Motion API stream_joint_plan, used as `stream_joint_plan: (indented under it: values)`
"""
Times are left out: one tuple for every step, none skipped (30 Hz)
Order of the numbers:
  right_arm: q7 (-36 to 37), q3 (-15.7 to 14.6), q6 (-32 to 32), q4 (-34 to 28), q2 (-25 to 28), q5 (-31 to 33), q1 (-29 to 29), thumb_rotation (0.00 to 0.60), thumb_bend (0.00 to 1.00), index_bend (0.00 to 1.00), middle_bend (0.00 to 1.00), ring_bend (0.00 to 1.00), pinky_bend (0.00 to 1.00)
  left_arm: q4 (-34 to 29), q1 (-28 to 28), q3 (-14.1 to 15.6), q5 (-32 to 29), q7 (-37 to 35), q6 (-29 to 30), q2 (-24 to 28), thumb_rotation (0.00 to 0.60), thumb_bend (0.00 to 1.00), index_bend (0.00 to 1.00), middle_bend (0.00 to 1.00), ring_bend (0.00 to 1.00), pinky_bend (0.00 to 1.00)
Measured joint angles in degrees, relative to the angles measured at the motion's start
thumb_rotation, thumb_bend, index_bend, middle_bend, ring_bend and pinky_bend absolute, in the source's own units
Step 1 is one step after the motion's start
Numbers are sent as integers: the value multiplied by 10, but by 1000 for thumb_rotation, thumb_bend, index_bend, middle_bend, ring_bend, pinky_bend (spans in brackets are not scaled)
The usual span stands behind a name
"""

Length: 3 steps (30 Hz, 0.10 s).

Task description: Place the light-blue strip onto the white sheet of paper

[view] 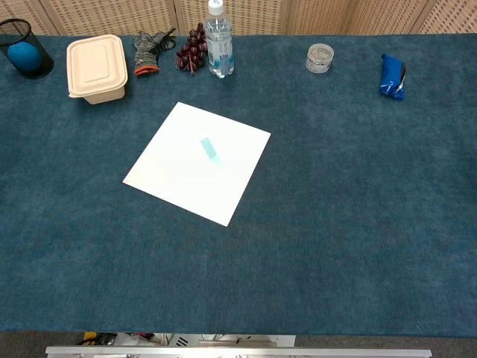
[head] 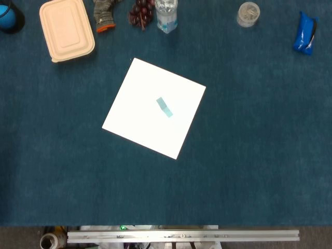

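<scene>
The light-blue strip (head: 164, 107) lies flat near the middle of the white sheet of paper (head: 140, 124), which sits turned at an angle on the blue table cloth. The chest view shows the same strip (view: 210, 150) on the sheet (view: 179, 175). Neither hand nor arm appears in either view.
Along the far edge stand a beige lidded box (head: 66, 28), a grey glove (head: 104, 14), dark grapes (head: 141, 12), a water bottle (head: 166, 14), a small clear jar (head: 248, 14) and a blue packet (head: 305, 33). A black cup holding a blue ball (view: 24, 54) sits far left.
</scene>
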Motion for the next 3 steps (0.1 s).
stream_joint_plan:
  values:
    - [2, 2, 4, 4, -2, -8, -10, 547, 110, 202, 454, 409, 600, -3, 0, 0, 1, 2, 0, 1, 600, 231, 194, 272, 271, 215]
    - [2, 4, 6, 6, -3, -13, -17, 547, 110, 202, 454, 409, 600, -5, 0, 1, 1, 4, 0, 2, 600, 231, 194, 271, 271, 215]
    - [2, 6, 7, 7, -4, -18, -24, 547, 110, 202, 454, 409, 600, -6, 0, 2, 1, 5, -1, 3, 600, 231, 194, 272, 271, 215]
